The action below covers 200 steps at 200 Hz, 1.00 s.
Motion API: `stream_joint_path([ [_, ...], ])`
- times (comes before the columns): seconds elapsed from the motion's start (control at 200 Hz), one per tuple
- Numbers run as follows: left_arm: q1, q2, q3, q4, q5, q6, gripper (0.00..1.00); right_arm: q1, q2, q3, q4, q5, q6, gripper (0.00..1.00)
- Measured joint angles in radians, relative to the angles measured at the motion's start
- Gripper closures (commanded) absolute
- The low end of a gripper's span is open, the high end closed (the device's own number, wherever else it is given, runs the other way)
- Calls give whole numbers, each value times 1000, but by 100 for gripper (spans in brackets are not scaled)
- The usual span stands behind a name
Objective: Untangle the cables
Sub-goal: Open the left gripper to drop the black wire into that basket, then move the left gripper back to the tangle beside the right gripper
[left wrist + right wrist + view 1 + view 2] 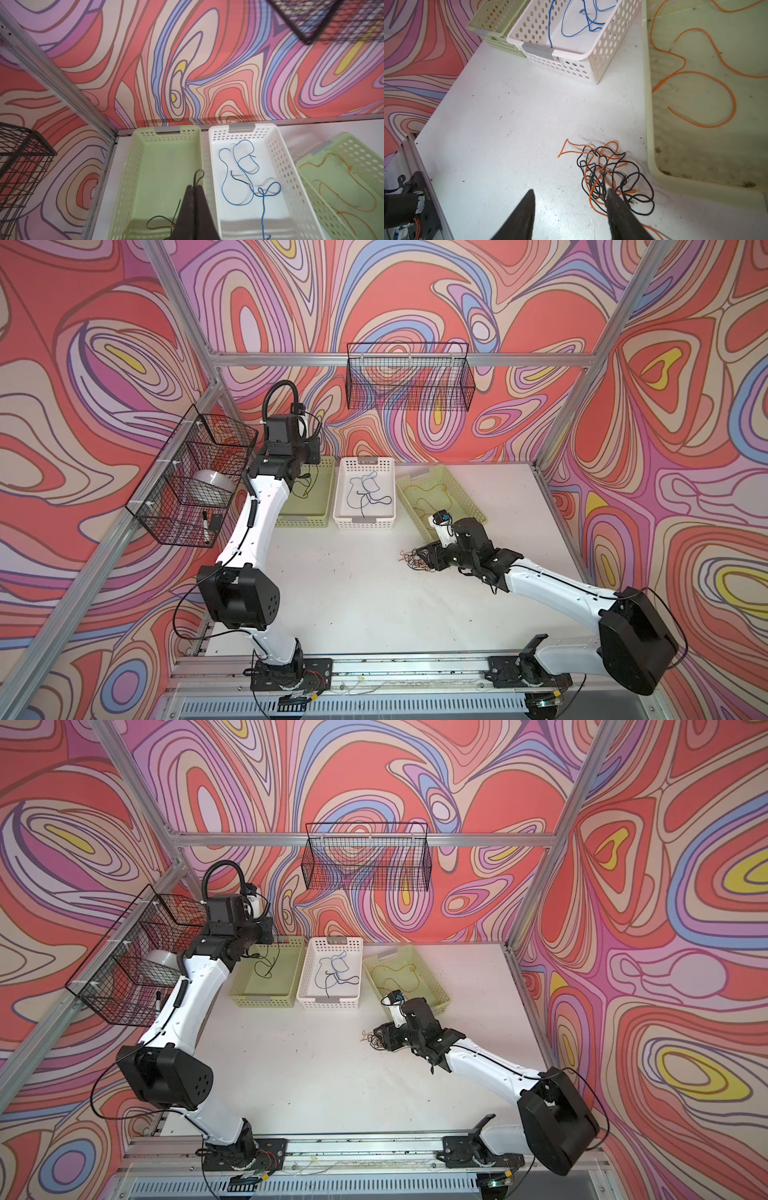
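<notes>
L arm, white w/ black joints (268, 499), stretched fwd, elbow bent, wrist tipped down; L black two-finger gripper (194, 187) pressed closed, pinching thin dark green-black cable (196, 176); R white-black arm (552, 585) reaching low toward centre; R black gripper (571, 190) w/ jaws apart.

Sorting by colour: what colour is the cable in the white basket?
Blue; the cable shows best in the left wrist view.
</notes>
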<state>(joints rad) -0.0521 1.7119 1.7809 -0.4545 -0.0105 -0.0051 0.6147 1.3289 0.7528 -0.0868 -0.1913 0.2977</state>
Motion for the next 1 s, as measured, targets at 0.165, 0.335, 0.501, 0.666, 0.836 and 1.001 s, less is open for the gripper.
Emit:
stream_joint_path([
  [0.165,39,96,-50,49,6,-31,72,0,9,1,-60,90,27,49],
  [0.335,58,157,-84,55,10,-76,34,0,39,10,-105,151,53,52],
  [0.501,58,130,-119,71,10,-103,29,0,111,53,-118,161,56,55],
  [0.666,34,26,-196,101,13,-99,29,0,152,63,-117,148,50,63],
  [0.836,-53,-127,-333,146,15,-64,29,0,186,84,-127,134,21,77],
  [1.001,-163,-243,-457,190,34,-11,30,0,185,84,-136,116,-17,92],
])
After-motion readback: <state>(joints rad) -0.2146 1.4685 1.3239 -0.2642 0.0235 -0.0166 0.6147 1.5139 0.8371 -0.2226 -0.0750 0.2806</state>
